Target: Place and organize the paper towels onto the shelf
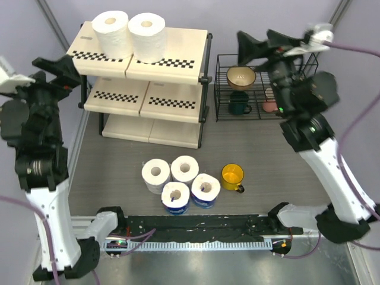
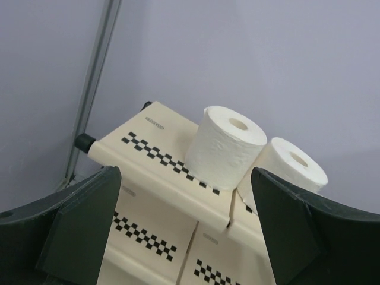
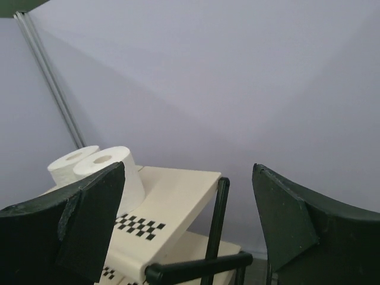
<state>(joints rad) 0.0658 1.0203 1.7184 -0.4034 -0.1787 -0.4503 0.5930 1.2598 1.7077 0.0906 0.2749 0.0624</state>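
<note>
Shelf (image 1: 178, 50): cream boards, blk/wht checker strips on front edges, blk tube frame. Left top roll (image 1: 111, 31) & right top roll (image 1: 147, 34): plain wht. On the grey tabletop (image 1: 285, 172): rear-left roll (image 1: 156, 174) & rear-right roll (image 1: 185, 169) bare wht. Front-left roll (image 1: 176, 198) & front-right roll (image 1: 205, 190): wht w/ blue printed wrappers. Mug (image 1: 232, 176): yellow. Wire rack (image 1: 221, 89): blk. In it, bowl (image 1: 241, 76) cream inside w/ brownish rim, dk green mug (image 1: 239, 102), pink item (image 1: 270, 105) partly hidden. Wall (image 1: 237, 15): pale lilac. Left arm (image 1: 53, 219) & right arm (image 1: 332, 178): blk upper, wht lower links. Cables (image 1: 356, 50): purple.
</note>
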